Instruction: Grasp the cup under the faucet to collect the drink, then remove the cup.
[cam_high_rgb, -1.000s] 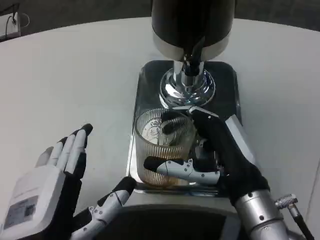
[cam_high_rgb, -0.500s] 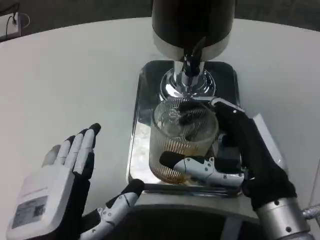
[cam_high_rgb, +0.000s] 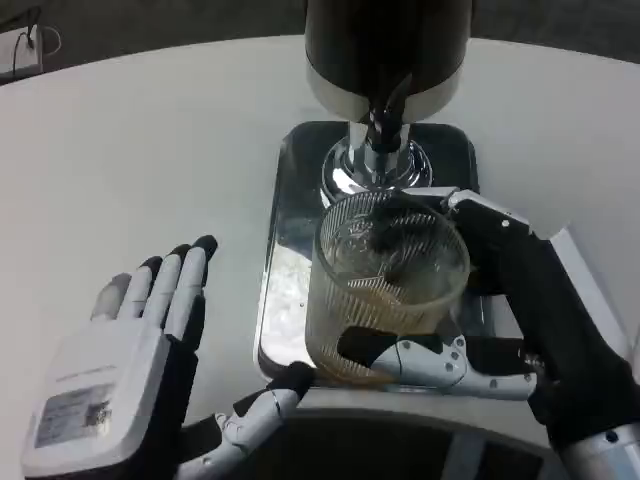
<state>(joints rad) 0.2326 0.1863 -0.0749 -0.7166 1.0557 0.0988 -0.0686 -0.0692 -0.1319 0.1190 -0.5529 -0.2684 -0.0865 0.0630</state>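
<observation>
Lifted closer to the camera since a second ago, the ribbed glass cup (cam_high_rgb: 388, 285) stands upright, mouth up, over the steel tray (cam_high_rgb: 290, 250) below the faucet (cam_high_rgb: 383, 128), clasped by the right hand (cam_high_rgb: 500, 320), while the left hand (cam_high_rgb: 140, 360) hovers open-fingered above the bench (cam_high_rgb: 130, 170).

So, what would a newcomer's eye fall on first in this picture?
First the ribbed glass cup with a little brown drink, held by the right hand over the shiny metal tray, just below the dispenser's faucet. Then the left hand, fingers spread, at lower left over the white table.
</observation>
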